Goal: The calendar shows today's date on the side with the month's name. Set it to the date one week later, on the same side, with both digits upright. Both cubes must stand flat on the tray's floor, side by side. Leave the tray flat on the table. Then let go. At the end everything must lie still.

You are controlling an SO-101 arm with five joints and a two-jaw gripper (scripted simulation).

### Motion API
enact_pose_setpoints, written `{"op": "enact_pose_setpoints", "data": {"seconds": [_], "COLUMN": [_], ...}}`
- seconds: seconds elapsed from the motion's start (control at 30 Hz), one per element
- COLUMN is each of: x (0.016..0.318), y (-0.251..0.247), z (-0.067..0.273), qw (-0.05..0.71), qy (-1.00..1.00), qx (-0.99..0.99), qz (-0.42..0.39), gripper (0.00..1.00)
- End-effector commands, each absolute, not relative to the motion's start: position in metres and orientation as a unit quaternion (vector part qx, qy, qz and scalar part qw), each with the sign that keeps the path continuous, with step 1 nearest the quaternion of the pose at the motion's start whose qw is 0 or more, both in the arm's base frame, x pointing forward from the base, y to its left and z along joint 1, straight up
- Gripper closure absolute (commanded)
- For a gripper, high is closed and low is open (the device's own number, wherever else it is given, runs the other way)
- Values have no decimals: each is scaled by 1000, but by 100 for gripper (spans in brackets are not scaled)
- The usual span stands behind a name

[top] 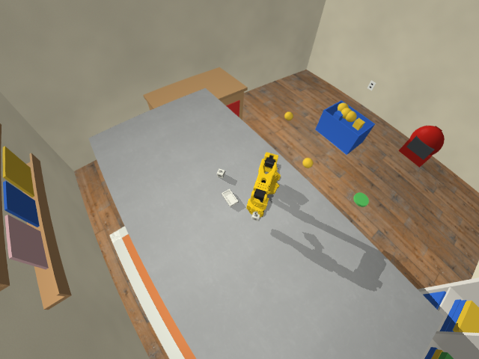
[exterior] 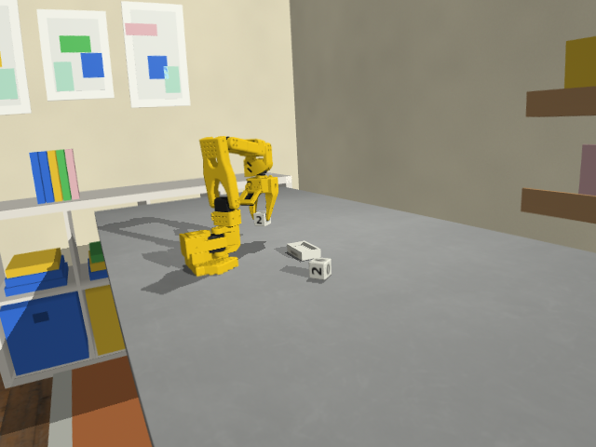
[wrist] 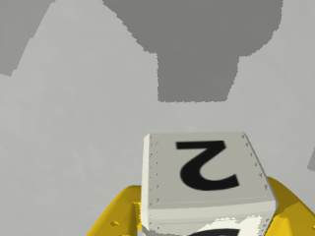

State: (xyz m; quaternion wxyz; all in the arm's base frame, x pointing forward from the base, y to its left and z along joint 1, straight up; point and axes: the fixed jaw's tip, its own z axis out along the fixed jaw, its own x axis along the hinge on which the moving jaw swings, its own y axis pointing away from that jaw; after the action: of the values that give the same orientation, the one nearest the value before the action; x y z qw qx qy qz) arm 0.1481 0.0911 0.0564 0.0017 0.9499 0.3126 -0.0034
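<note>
My yellow gripper (top: 255, 215) (exterior: 262, 216) is shut on a white number cube (top: 255, 216) (exterior: 261, 220) (wrist: 205, 187) and holds it above the grey table. In the wrist view the cube shows a 2 and a 5, both upside down; in the exterior view it shows a 2. The small white tray (top: 230, 197) (exterior: 303, 250) lies on the table with no cube in it, to one side of the arm. The second white cube (top: 221, 172) (exterior: 319, 268) stands on the table just beyond the tray, outside it, showing a 2 and a 0.
The arm's base (exterior: 209, 250) stands near the table's edge. Off the table, the floor holds a blue bin (top: 344, 127), yellow balls, a green disc (top: 361, 199) and a red object. Shelves stand at the sides.
</note>
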Motion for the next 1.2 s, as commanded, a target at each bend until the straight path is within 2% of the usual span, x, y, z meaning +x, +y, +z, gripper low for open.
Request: {"op": "enact_pose_setpoints", "data": {"seconds": [0.0, 1.17], "x": [153, 152], "y": [92, 86], "z": [63, 63], "qw": [-6, -5], "qy": [326, 344], "qx": [945, 938], "qz": [23, 23], "gripper": [100, 100]}}
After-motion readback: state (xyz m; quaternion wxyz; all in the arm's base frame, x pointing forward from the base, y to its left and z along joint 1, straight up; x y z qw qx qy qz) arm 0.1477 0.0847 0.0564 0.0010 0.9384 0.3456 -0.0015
